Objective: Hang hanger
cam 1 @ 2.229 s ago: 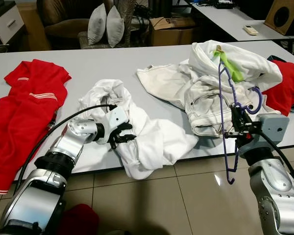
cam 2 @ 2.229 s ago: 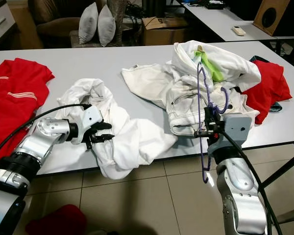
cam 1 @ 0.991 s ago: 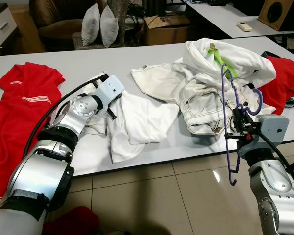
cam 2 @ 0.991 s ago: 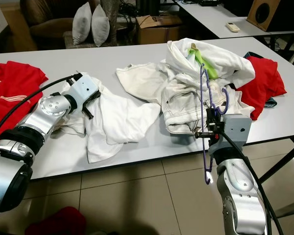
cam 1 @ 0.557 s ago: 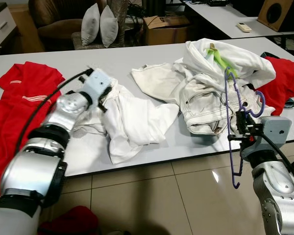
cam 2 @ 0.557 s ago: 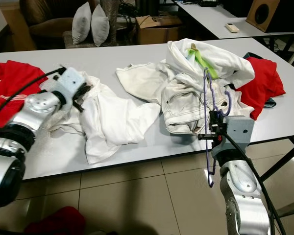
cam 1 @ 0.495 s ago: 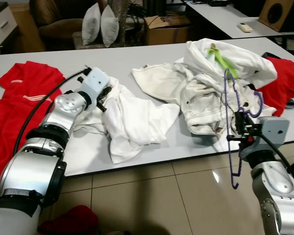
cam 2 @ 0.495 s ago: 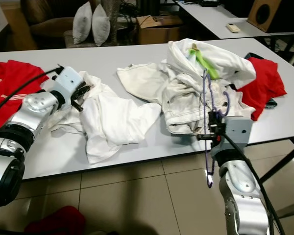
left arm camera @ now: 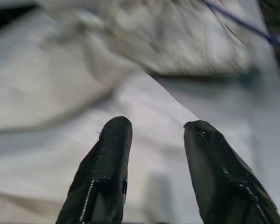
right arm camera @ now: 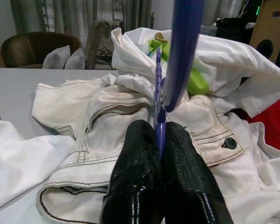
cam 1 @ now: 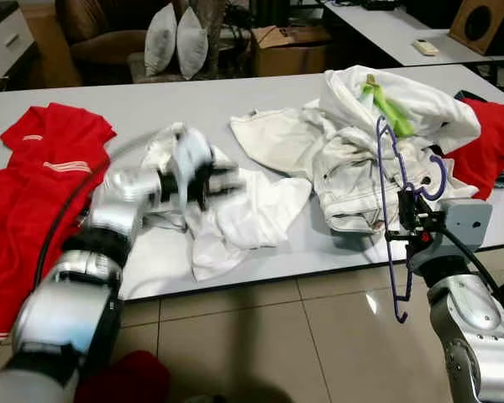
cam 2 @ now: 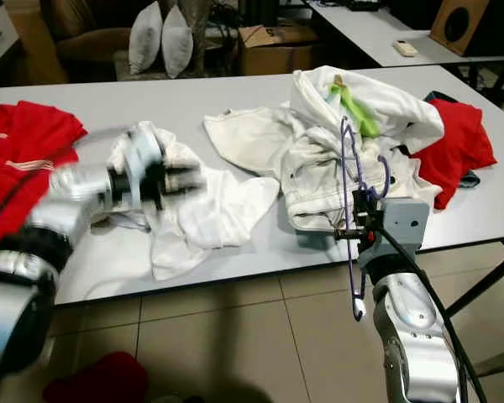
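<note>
1. My right gripper (cam 2: 359,220): fingers clamped tight on purple hanger (cam 1: 393,193), held upright off table (cam 1: 151,109) front edge, hook pointing right.
2. My left gripper (left arm camera: 154,154): fingers parted, nothing held, over white shirt (cam 1: 235,214); blurred in eye views.
3. White jacket pile (cam 1: 361,159) at 12 o'clock from hanger.
4. Red garment (cam 1: 34,176) at table's 9 o'clock end.

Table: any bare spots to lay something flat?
The table is bare along its far edge behind the clothes, and between the red shirt and white shirt. It is crowded around the white jacket pile.
</note>
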Tool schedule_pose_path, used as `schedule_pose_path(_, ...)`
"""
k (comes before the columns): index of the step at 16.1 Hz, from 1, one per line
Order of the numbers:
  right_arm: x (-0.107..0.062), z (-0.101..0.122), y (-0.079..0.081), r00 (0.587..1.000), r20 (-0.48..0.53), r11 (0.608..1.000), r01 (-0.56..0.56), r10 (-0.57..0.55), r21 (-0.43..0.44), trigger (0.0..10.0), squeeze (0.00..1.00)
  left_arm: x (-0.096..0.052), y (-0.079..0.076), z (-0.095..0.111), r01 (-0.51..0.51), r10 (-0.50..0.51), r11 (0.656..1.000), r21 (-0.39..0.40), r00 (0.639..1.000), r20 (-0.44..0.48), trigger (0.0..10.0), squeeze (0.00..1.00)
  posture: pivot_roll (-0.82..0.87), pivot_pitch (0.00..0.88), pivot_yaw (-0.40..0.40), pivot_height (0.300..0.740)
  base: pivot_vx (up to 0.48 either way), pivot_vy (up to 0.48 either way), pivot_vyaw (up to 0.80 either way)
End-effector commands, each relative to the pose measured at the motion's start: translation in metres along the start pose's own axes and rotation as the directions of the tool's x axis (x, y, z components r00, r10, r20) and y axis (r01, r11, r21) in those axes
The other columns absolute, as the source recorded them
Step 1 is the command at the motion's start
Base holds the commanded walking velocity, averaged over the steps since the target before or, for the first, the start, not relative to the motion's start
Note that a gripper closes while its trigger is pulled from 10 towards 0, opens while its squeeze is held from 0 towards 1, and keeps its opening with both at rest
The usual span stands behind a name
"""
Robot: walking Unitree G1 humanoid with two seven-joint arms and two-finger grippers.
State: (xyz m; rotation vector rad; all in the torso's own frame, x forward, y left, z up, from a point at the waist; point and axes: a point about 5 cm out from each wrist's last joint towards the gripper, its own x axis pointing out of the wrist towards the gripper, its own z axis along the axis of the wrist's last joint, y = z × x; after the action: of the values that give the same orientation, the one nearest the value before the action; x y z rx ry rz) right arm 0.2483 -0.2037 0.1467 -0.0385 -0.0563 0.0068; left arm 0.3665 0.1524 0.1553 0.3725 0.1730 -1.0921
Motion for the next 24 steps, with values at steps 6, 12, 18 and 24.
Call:
schedule_pose_path(6, 0.002, 0.0, 0.007, 1.0, 0.001, 1.0, -0.021, 0.021, 0.017, 10.0, 0.0, 0.016, -0.033, -0.043, 0.071, -0.045, 0.993, 0.099, 0.968, -0.247, 10.0, 0.0, -0.24, 0.0, 0.032, 0.74, 0.0, 0.0, 0.0)
schedule_pose_path(12, -0.002, -0.012, 0.008, 0.997, -0.078, 0.999, 0.007, -0.01, -0.034, 10.0, 0.0, 0.013, -0.039, -0.051, -0.017, 0.028, 0.998, 0.066, 0.985, -0.171, 0.0, 0.0, -0.24, 0.0, -0.008, 0.74, 0.0, 0.0, 0.0)
schedule_pose_path(18, 0.007, -0.01, -0.005, 0.996, -0.078, 0.996, 0.046, -0.052, -0.082, 10.0, 0.0, 0.008, -0.04, -0.05, -0.065, 0.068, 0.998, 0.025, 0.992, -0.103, 0.0, 0.0, -0.23, 0.0, -0.033, 0.74, 0.0, 0.0, 0.0)
schedule_pose_path(24, 0.009, -0.007, -0.013, 0.992, -0.054, 0.991, 0.114, -0.118, -0.074, 10.0, 0.0, -0.017, -0.007, 0.056, 0.159, -0.118, 0.983, -0.086, 0.924, 0.364, 0.0, 0.0, -0.24, 0.0, -0.008, 0.74, 0.0, 0.0, 0.0)
